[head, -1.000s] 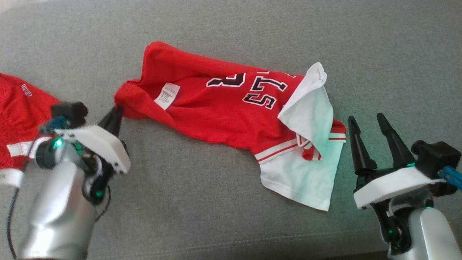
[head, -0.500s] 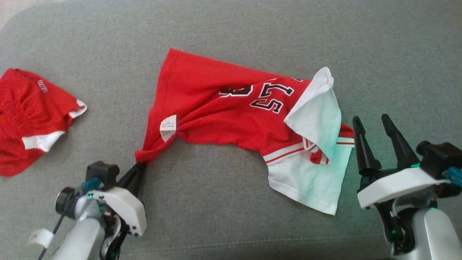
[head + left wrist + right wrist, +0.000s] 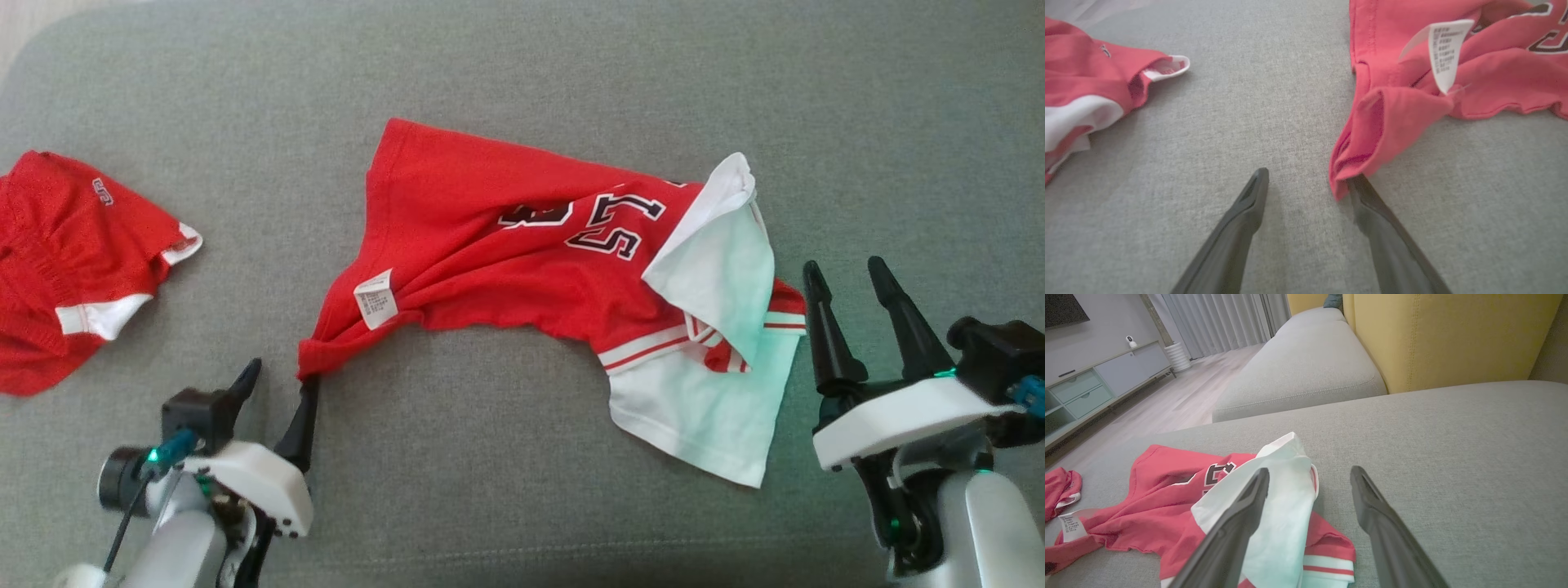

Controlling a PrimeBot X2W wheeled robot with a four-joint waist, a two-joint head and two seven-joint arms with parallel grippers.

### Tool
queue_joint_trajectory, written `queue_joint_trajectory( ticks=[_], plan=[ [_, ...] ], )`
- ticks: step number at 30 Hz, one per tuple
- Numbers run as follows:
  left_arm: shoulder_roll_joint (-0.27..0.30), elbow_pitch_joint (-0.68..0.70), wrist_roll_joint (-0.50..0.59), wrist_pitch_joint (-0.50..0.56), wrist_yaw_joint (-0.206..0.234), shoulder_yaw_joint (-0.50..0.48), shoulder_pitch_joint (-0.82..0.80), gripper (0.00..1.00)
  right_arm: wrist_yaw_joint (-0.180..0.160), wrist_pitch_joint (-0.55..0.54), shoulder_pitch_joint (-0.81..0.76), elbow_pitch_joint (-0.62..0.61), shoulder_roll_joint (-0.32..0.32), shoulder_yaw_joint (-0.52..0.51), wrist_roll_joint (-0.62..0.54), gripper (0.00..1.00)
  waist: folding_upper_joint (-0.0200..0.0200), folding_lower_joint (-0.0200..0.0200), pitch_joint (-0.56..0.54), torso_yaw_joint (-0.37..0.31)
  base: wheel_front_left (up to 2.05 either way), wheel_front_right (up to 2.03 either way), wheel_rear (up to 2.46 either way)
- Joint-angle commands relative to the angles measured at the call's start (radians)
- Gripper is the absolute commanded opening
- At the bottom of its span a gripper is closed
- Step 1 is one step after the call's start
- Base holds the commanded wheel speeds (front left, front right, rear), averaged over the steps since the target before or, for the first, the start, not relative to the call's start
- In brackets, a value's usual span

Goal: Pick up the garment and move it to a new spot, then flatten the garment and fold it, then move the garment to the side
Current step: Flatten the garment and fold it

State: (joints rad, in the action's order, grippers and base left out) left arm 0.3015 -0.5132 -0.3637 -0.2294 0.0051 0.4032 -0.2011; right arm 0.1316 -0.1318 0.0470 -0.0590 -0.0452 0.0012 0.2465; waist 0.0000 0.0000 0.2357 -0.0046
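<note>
Crumpled red sports jersey with black numerals and a white panel (image 3: 498, 245), spread across the middle of the grey fabric sofa cushion (image 3: 522, 65). White care label (image 3: 375, 298) turned out near the lower-left corner. Left gripper (image 3: 282, 376) just below that corner, fingers spread, one fingertip touching the hem, nothing pinched. Right gripper (image 3: 842, 268) just beside the white panel, fingers spread and empty. Red shorts with white trim (image 3: 73, 261) well apart at the left.

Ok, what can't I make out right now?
- Jersey lettering: head view, partly hidden by folds and its white flap.
- Label print: left wrist view, too small.
- Shorts: head view, cut off by left edge.
- Left pincer: left wrist view, jersey corner overlaps one fingertip; contact unclear.
</note>
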Motion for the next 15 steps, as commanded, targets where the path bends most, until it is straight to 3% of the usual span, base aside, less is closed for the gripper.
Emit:
queue_joint_trajectory(
  ticks=[1, 7, 15],
  plan=[
    [0.015, 0.019, -0.009, -0.013, 0.007, -0.046, 0.000, 1.00, -0.001, 0.006, 0.007, -0.036, -0.005, 0.019, 0.005, 1.00, 0.0000, 0.0000, -0.005, 0.000, 0.00, 0.00, 0.00],
    [-0.022, 0.069, -0.049, -0.030, 0.038, -0.108, 0.067, 1.00, -0.001, 0.009, -0.002, -0.041, -0.005, 0.011, 0.000, 1.00, 0.0000, 0.0000, -0.033, 0.010, 0.00, 0.00, 0.00],
    [-0.070, 0.293, -0.060, -0.032, 0.111, -0.209, 0.158, 1.00, -0.001, 0.003, -0.020, -0.065, -0.005, -0.002, -0.034, 1.00, 0.0000, 0.0000, -0.078, 0.026, 0.00, 0.00, 0.00]
  ],
)
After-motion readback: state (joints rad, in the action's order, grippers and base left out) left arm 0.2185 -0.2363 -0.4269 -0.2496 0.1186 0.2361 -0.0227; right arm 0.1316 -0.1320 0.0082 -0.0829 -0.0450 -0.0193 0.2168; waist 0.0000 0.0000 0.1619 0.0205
